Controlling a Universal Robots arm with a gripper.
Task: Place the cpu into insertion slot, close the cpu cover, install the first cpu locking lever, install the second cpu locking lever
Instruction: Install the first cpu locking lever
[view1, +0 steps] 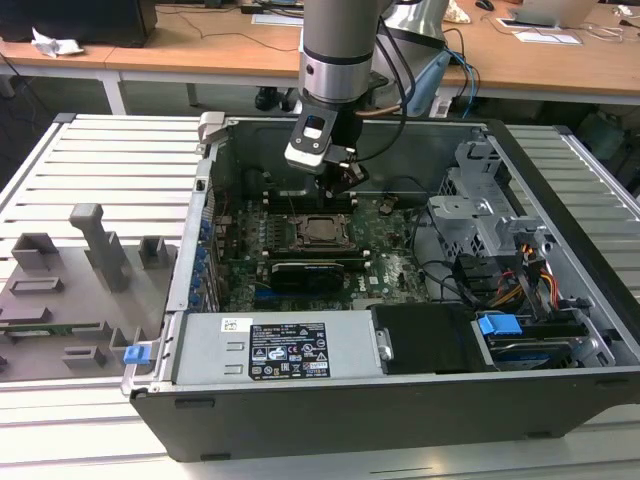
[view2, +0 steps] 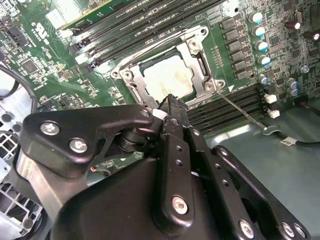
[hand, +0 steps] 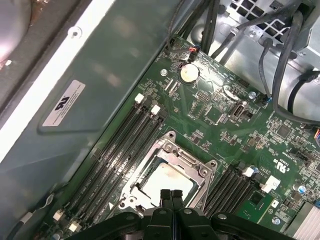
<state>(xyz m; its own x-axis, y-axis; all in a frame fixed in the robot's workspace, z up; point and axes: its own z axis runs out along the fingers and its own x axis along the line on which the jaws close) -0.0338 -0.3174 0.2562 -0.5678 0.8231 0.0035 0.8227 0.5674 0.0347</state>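
Note:
The cpu (view1: 322, 230) lies flat in its socket on the green motherboard, its pale metal top (view2: 167, 77) (hand: 167, 177) showing through the window of the cpu cover. The cpu cover (view2: 196, 49) (hand: 176, 146) lies down around the chip. A thin metal locking lever (view2: 241, 108) sticks out from one corner of the socket, away from the frame. My gripper (view1: 340, 185) hangs just above the socket's far edge. Its tips (view2: 170, 101) (hand: 170, 192) are shut together with nothing between them, right over the chip's rim.
Everything sits inside an open computer case (view1: 560, 200). A black graphics card (view1: 305, 272) lies close in front of the socket, memory slots (view2: 150, 25) flank it, and a drive cage (view1: 480, 200) with cables (view1: 505, 285) stands at the exterior view's right. A power supply (view1: 270, 350) is at the front.

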